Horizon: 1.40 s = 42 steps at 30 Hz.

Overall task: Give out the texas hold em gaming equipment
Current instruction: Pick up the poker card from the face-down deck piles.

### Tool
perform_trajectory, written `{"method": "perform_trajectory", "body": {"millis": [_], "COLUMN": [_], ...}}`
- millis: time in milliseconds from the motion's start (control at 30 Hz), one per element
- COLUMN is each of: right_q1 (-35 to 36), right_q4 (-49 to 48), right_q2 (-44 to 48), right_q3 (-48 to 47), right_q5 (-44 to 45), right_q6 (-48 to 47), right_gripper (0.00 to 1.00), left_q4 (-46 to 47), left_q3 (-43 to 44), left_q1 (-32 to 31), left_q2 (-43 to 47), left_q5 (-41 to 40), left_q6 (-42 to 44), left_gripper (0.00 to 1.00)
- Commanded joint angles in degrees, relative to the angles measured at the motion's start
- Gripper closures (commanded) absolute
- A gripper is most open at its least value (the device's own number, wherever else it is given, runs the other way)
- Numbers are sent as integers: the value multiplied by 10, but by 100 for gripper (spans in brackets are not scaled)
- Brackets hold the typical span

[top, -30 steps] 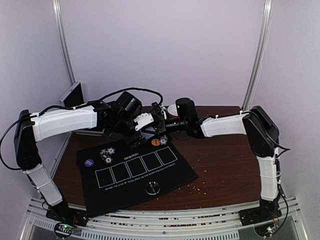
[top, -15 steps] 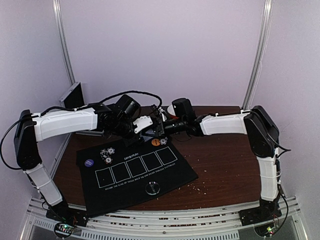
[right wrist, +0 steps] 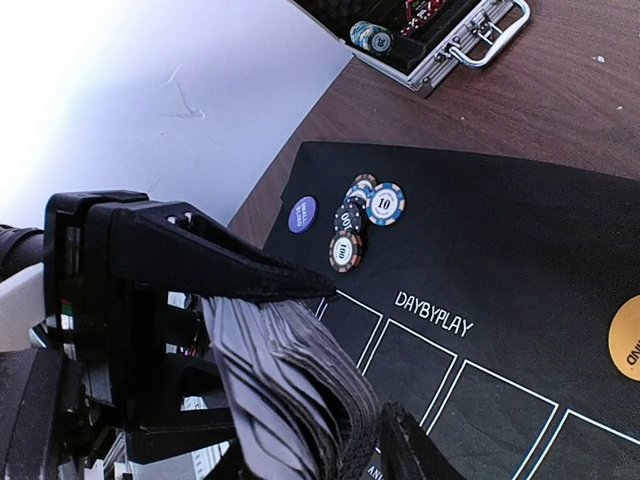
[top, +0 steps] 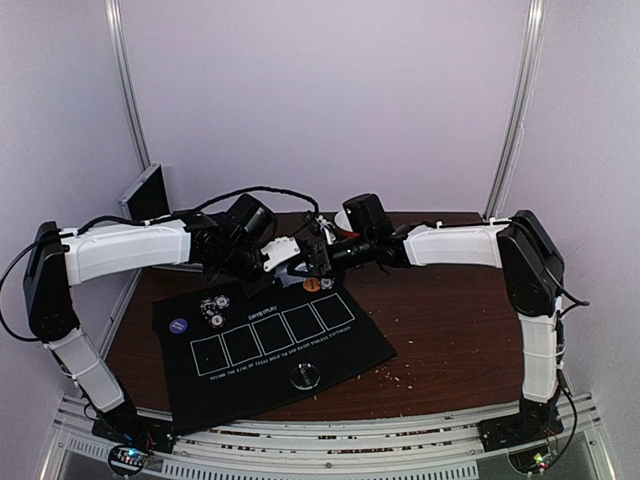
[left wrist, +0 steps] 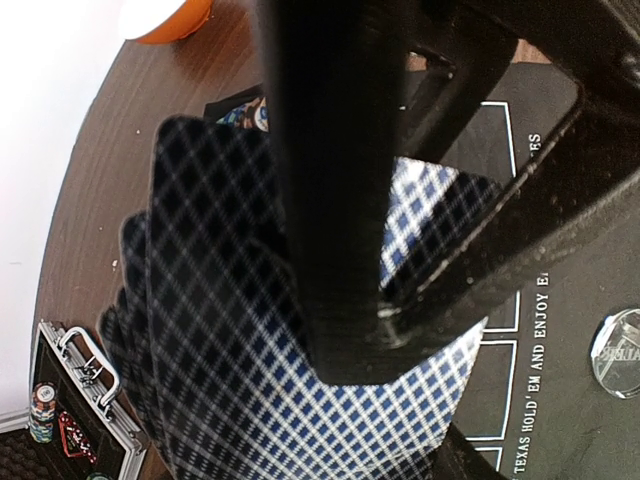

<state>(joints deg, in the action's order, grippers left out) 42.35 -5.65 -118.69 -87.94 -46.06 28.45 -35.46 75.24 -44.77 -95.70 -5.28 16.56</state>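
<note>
L gripper (top: pixel 292 254) clamped on card deck (left wrist: pixel 220 330), fingers (right wrist: pixel 230 265) at opposite side edges. R gripper (top: pixel 314 257) at deck's opp. end; grip indeterminate. Deck bridges both.

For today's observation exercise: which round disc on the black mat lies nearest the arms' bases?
The clear disc, alone on the near side of the boxes; the purple disc sits left, the orange disc beyond them.

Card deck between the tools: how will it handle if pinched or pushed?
Likely slippery: the card deck is already splayed at its edges, so cards may slide out of a pinch. Probably bendy singly, stiffer stacked. Flat, so unlikely to roll.
</note>
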Motion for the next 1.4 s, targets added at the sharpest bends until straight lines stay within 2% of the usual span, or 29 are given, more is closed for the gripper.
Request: {"method": "perform_trajectory", "body": {"millis": [0, 267, 467, 667, 800, 900, 1000, 1367], "right_q1": [-2, -6, -9, -10, -9, -9, -10, -16], "right_q4": [13, 46, 52, 55, 40, 33, 47, 100], "right_q2": [21, 31, 25, 22, 13, 11, 15, 22], "right_q3": [-22, -27, -36, -38, -38, -39, -42, -56], "right_q5": [-1, 20, 19, 30, 17, 16, 25, 52], "right_q6": [-11, -37, -41, -43, -24, -18, -29, -63], "right_gripper": [63, 63, 59, 81, 88, 98, 100, 98], "left_q4": [37, 43, 49, 52, 55, 54, 55, 62], "left_q3": [-6, -24, -29, -36, -34, -36, -40, -53], "left_q1": [5, 16, 21, 27, 29, 30, 32, 45], "left_q2": [10, 10, 13, 18, 18, 17, 19, 18], "left_q5": [6, 19, 27, 29, 31, 33, 34, 42], "left_q6": [-7, -18, -20, -20, -22, -22, -24, -30], "left_gripper": [45, 45, 46, 46, 46, 46, 46, 45]}}
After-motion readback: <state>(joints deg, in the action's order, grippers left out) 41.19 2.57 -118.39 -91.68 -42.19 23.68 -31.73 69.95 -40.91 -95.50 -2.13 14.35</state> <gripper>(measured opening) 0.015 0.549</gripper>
